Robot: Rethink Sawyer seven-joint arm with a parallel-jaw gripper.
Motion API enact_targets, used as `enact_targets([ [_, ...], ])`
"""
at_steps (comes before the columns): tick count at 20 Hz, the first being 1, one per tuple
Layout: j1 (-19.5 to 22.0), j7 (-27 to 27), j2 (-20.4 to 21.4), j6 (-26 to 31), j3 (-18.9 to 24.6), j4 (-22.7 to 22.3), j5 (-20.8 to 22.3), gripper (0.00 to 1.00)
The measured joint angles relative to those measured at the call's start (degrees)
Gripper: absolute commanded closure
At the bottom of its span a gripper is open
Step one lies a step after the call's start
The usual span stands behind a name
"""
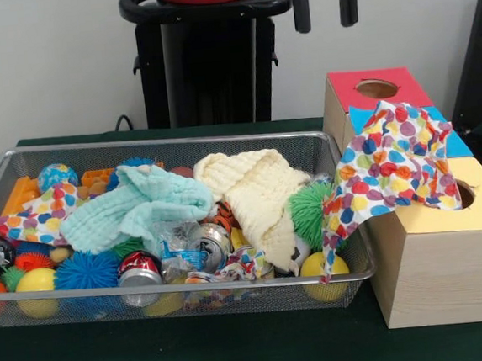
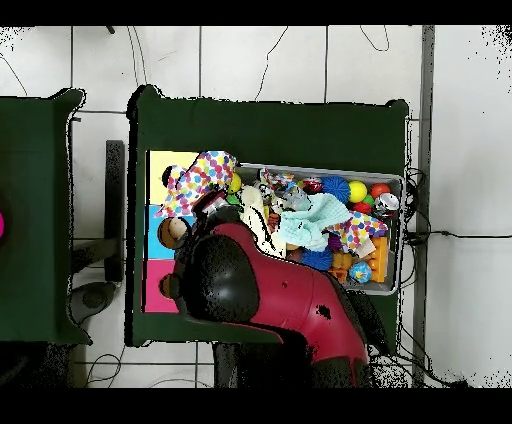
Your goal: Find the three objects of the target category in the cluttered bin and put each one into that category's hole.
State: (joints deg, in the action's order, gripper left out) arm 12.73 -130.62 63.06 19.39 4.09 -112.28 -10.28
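My gripper (image 1: 323,4) hangs high at the top edge, open and empty, above the bin's right end, beside the boxes. One polka-dot cloth (image 1: 400,162) lies draped over the yellow-topped box (image 1: 480,210) and the blue-topped box. Its lower end hangs over the right rim of the wire bin (image 1: 170,142). It covers most of the yellow box's hole (image 1: 466,194). A second polka-dot cloth (image 1: 37,217) lies at the bin's left end. A third, crumpled one (image 1: 232,267) shows at the bin's front. In the overhead view the draped cloth (image 2: 200,180) and the bin cloth (image 2: 355,232) show; the arm hides my gripper.
In the bin lie a mint-green cloth (image 1: 134,208), a cream cloth (image 1: 255,192), crushed cans (image 1: 139,270), a green spiky ball (image 1: 311,212), a blue spiky ball (image 1: 87,270) and yellow balls (image 1: 323,266). The red-topped box (image 1: 376,88) stands behind the blue-topped box (image 1: 456,143).
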Motion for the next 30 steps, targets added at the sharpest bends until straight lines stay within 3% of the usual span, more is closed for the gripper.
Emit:
enact_targets([
  [6,-2.37,0.0,-0.61,0.0,-0.14,0.34,0.11,0.0],
  [14,-9.9,0.0,-10.34,0.0,-4.35,4.3,3.76,0.0],
  [20,-10.98,0.0,-14.76,-0.01,-5.31,4.84,4.18,0.0],
  [21,-10.97,0.0,-16.18,-0.01,-5.71,4.86,4.17,1.0],
  [30,-11.37,0.0,-17.29,-0.02,-7.01,5.08,4.16,1.0],
])
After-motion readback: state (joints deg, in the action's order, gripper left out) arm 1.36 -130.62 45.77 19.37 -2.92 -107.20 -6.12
